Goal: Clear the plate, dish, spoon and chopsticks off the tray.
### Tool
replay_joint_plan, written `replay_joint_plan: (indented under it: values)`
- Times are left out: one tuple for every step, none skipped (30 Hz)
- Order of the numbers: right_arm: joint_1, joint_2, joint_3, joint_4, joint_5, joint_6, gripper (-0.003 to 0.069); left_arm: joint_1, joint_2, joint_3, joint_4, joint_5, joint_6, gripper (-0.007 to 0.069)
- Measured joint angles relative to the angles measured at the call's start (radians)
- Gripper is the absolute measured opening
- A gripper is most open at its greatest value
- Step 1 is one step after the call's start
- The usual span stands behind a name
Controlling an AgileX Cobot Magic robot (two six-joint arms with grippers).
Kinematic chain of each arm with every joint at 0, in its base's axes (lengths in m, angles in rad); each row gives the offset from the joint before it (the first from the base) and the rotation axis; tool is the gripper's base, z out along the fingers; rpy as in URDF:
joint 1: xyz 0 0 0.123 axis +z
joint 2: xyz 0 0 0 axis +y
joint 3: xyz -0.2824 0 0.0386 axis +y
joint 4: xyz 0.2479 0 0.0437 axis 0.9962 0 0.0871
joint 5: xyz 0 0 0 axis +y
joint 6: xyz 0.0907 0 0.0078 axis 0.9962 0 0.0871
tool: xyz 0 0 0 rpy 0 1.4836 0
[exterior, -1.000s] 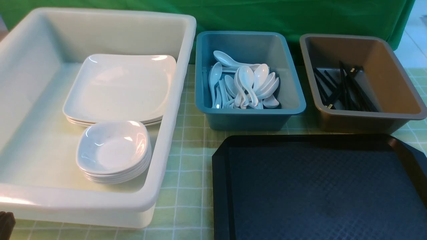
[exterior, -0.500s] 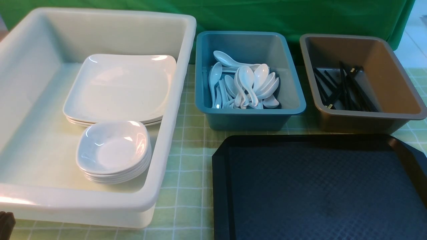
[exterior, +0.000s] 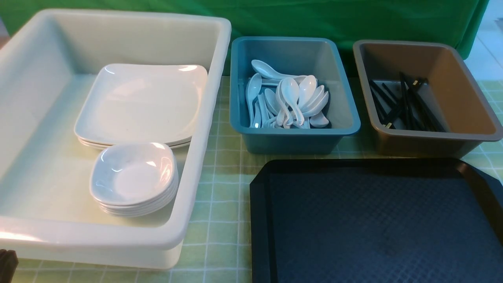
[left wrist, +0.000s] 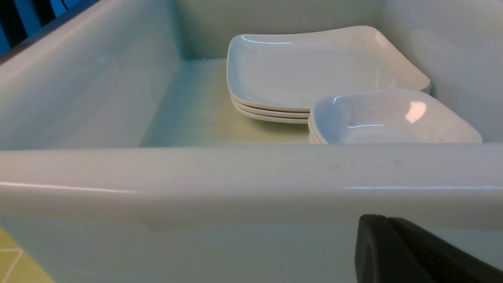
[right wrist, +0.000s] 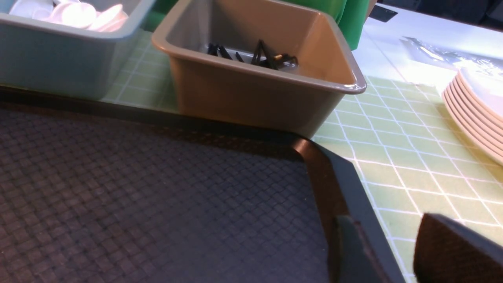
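Although the three front pictures are compared closely, nothing is seen to have shifted between them: the tray (exterior: 377, 224) was already bare a second ago and is bare now, so the task is judged to be finished, or all but finished, with the arms drawn back to the near edge of the worktop (exterior: 220, 232)

The plate (exterior: 141, 104) is found on top of a small stack in the large white tub (exterior: 204, 129) on the left, and the dish (exterior: 131, 175) on top of a stack of small deep dishes just in front of it, inside the same tub. A heap of white spoons is held by the blue bin (exterior: 294, 135); which one is the spoon from the tray cannot be told. The chopsticks (exterior: 404, 106) lie among other black sticks in the grey-brown bin (exterior: 428, 137)

The left pincer (left wrist: 397, 251) is shown only as a dark tip just outside the tub's near wall; it is taken to be closed, with nothing held. The right pincer (right wrist: 387, 251) hangs over the tray's right-hand corner with its jaws part-way apart and nothing between them

A further pile of plates (right wrist: 479, 114) is seen at the worktop's right side in the right wrist view
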Motion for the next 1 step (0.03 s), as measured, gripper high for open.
replay_joint_plan:
  values:
    - [0.0,0.0,0.0,0.0,0.0,0.0,0.0241,0.0,0.0,0.0,0.0,0.0,0.0,-0.0015]
